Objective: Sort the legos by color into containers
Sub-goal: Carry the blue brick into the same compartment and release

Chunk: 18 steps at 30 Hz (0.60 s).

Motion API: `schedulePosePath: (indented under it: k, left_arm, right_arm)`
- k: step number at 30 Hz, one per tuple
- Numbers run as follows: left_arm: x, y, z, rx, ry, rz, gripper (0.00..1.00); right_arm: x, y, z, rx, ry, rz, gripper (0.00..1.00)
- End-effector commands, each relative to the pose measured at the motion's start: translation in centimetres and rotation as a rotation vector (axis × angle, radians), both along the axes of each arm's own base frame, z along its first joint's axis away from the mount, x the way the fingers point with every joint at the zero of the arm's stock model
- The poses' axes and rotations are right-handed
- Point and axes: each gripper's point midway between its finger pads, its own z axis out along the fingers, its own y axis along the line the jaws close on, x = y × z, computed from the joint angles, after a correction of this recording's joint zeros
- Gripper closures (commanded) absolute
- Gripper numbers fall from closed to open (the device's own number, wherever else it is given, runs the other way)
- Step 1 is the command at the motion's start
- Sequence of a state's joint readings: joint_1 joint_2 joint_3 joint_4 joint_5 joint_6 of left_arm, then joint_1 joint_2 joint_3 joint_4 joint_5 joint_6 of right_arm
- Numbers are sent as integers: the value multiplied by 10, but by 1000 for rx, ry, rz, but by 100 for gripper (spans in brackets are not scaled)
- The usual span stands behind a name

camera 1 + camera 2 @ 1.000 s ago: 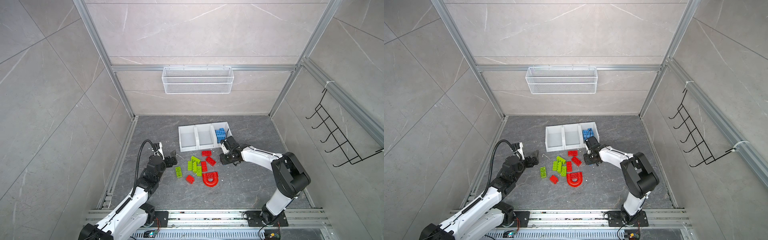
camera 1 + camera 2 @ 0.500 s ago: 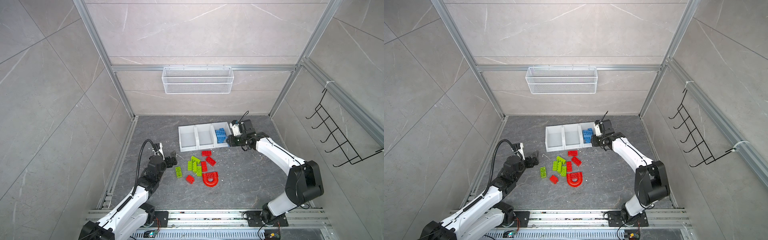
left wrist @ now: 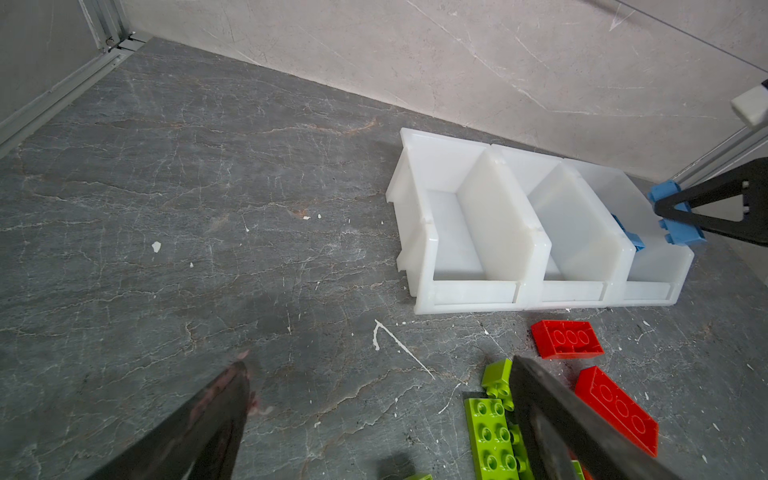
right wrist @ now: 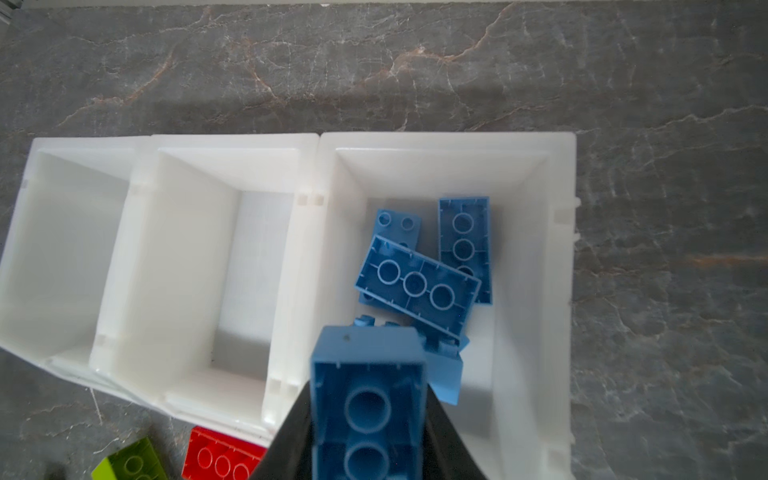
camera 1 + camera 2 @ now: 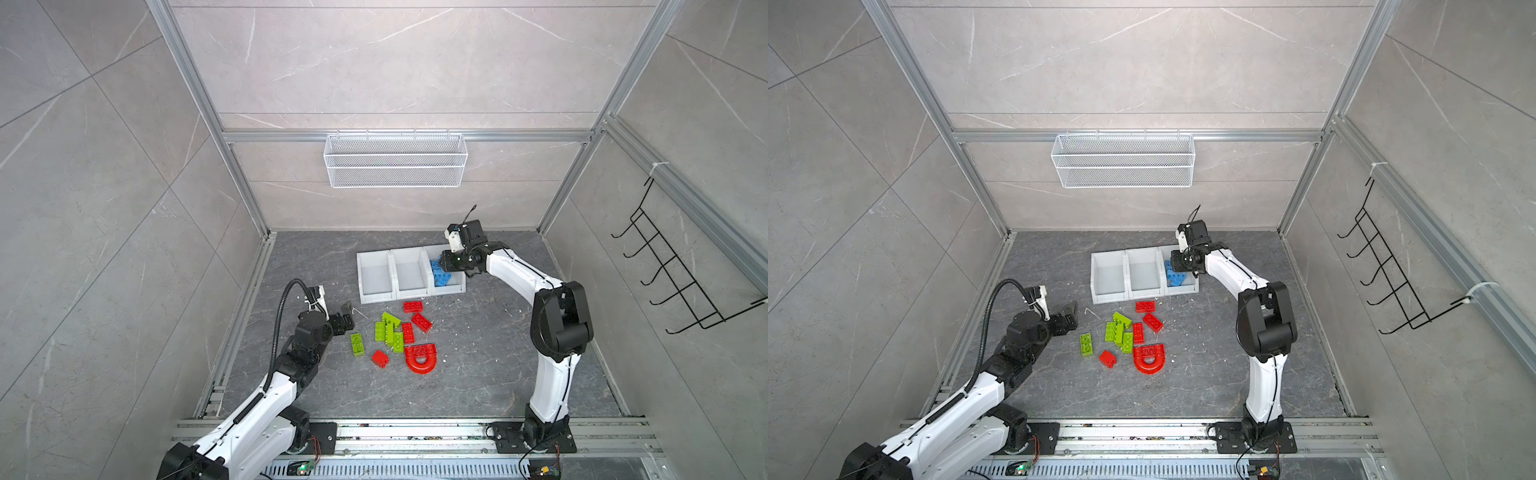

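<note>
Your work cell is a box lined with large pale grey stone-look tiles (image 5: 374,62), faintly veined in white. Silver aluminium rails (image 5: 274,136) run up the corners and across the back wall. A white wire mesh basket (image 5: 395,160) hangs from that cross rail (roughly at its middle). On the right wall you have a black wire hook rack (image 5: 673,270). The floor (image 5: 478,374) is a dark grey marbled slab, speckled with small white flecks. The light is soft and even.

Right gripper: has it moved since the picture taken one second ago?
Yes. The right gripper, shut on a blue brick, went from low in front of the rightmost white bin to above it.
</note>
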<state>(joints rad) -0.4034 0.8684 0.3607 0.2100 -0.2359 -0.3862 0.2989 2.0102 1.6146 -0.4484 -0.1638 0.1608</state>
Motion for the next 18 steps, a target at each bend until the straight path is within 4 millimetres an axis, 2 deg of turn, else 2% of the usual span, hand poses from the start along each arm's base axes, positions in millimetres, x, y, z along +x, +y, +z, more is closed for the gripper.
schedulePosePath:
  k: [1,5,8,14,18]
  left_arm:
    - [7,2,18,-10,-52,20,1]
    - [6,1,19,-10,-64,13,1]
    - [5,0,21,-20,-73,9,0]
    - [5,0,21,-23,-73,8,1]
    - [5,0,21,-20,-72,8,1]
  right_arm:
    - [13,-5,-10,-20,5,-26,81]
    - [17,-10,-24,-37,39,-47,79]
    - [17,-7,-24,-12,54,-55,69]
    - [11,-9,-2,3,26,-66,44]
    - [-1,-13,18,7,-4,-74,35]
